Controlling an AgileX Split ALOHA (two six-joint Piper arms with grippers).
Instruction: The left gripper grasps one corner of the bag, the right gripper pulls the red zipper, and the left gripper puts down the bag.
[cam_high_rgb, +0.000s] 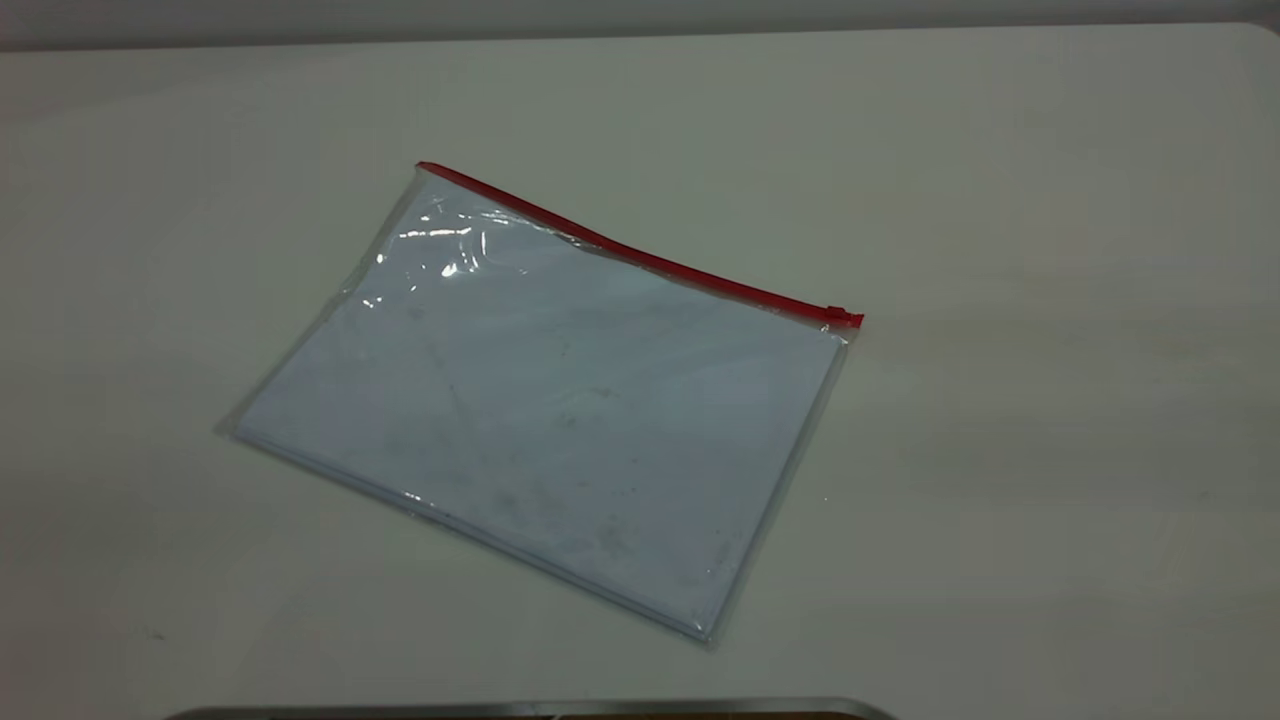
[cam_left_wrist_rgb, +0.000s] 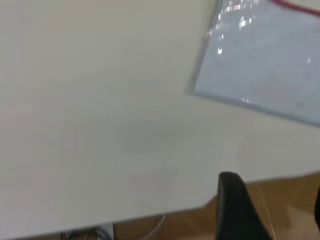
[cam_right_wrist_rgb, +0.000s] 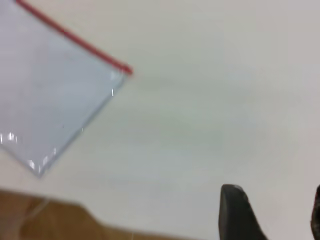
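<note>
The bag (cam_high_rgb: 540, 400) lies flat on the white table, white sheets showing through the clear plastic. The red zipper (cam_high_rgb: 640, 255) runs along its far long edge, with the slider tab (cam_high_rgb: 843, 317) at the right end. Neither gripper shows in the exterior view. The left gripper (cam_left_wrist_rgb: 275, 202) is open and empty, hovering over the table's edge, well apart from the bag's corner (cam_left_wrist_rgb: 265, 60). The right gripper (cam_right_wrist_rgb: 277, 212) is open and empty above bare table, apart from the bag (cam_right_wrist_rgb: 50, 90) and the slider end of the zipper (cam_right_wrist_rgb: 127, 70).
A grey metal edge (cam_high_rgb: 530, 708) shows at the bottom of the exterior view. The table's edge (cam_left_wrist_rgb: 165, 212) and the brown floor (cam_left_wrist_rgb: 290, 195) beyond it show in the left wrist view. White tabletop (cam_high_rgb: 1050, 400) surrounds the bag.
</note>
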